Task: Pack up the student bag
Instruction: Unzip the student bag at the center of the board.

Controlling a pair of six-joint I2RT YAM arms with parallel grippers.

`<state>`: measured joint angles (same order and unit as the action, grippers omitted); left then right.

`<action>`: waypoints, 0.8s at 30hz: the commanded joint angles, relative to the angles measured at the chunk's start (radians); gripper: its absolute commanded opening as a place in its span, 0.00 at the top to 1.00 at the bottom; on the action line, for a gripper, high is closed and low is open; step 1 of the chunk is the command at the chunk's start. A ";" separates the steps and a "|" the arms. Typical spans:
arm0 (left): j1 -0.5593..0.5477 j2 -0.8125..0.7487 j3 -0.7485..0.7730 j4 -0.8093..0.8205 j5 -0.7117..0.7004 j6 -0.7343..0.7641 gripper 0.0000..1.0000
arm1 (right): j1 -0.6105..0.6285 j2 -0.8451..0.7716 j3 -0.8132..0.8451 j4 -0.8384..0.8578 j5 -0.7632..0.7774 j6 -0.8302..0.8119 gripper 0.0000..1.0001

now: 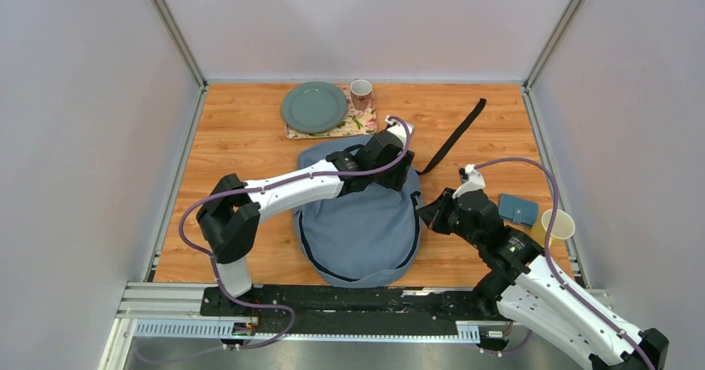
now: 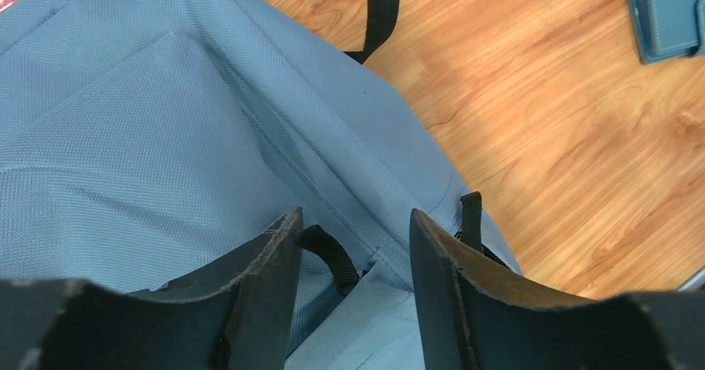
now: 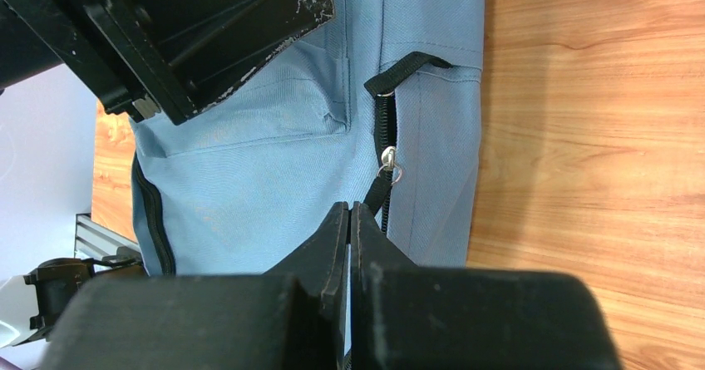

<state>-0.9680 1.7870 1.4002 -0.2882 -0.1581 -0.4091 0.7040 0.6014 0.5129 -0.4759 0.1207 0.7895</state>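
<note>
Pinching student bag (image 1: 357,229) zip pull (image 3: 378,192) — right end effector (image 3: 349,212); left end effector (image 2: 356,220) splayed.

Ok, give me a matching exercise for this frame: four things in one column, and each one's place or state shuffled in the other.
Things
1. green plate
2. blue wallet
3. left gripper
4. right gripper

Places or states
A. shut on the zip pull
B. on the floral mat
C. open over the student bag
D. beside the yellow cup

Pairs: 1-B, 2-D, 3-C, 4-A
</note>
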 commanded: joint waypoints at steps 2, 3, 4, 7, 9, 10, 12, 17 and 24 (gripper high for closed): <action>-0.001 0.005 0.040 0.015 0.000 -0.004 0.48 | 0.006 -0.005 0.015 0.014 -0.019 0.014 1.00; -0.001 0.005 0.039 0.014 -0.001 -0.004 0.51 | 0.006 -0.005 0.015 0.013 -0.018 0.013 1.00; -0.001 0.005 0.037 0.015 -0.001 -0.004 0.55 | 0.008 -0.003 0.016 0.011 -0.018 0.013 1.00; -0.001 0.005 0.039 0.011 -0.001 -0.002 0.70 | 0.008 -0.003 0.018 0.010 -0.015 0.016 1.00; -0.001 0.003 0.040 0.006 -0.003 0.000 0.86 | 0.006 -0.003 0.019 0.008 -0.012 0.014 1.00; -0.001 0.003 0.040 0.004 -0.003 0.003 0.92 | 0.006 -0.002 0.021 0.007 -0.007 0.013 1.00; -0.001 -0.005 0.037 -0.002 -0.006 0.003 1.00 | 0.006 -0.005 0.030 -0.004 0.013 0.014 0.93; -0.001 -0.044 -0.010 0.018 -0.009 0.004 1.00 | 0.005 -0.031 0.100 -0.029 0.059 0.020 0.55; -0.001 -0.123 -0.090 0.061 -0.023 -0.016 1.00 | 0.006 0.052 0.144 0.068 -0.016 0.022 0.51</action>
<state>-0.9680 1.7538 1.3384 -0.2710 -0.1677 -0.4137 0.7048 0.5911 0.6128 -0.4984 0.1467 0.8085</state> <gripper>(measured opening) 0.010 0.495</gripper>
